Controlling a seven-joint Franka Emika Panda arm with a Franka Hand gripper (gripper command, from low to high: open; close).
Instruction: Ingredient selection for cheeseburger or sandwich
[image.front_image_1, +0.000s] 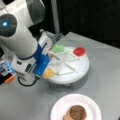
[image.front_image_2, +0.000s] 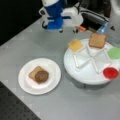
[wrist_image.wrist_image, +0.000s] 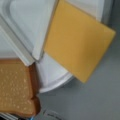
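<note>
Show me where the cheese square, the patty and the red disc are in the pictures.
cheese square (wrist_image.wrist_image: 77, 42): wrist view, middle of its yellow face.
patty (image.front_image_2: 41, 76): a front view, centre of its dark round top.
red disc (image.front_image_1: 79, 51): a front view, centre of its top.

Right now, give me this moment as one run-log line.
gripper: over tray edge | nearest: cheese square | plate: patty on bread square | tray: second bread

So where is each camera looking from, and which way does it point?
Front view: high up, looking down at the divided tray with the arm on its left.
Front view: from about a quarter turn round, looking down at the paper plate holding bread and patty.
Wrist view: on the arm, pointing down at the cheese square; no jaws visible.
All three show the cheese.
</note>
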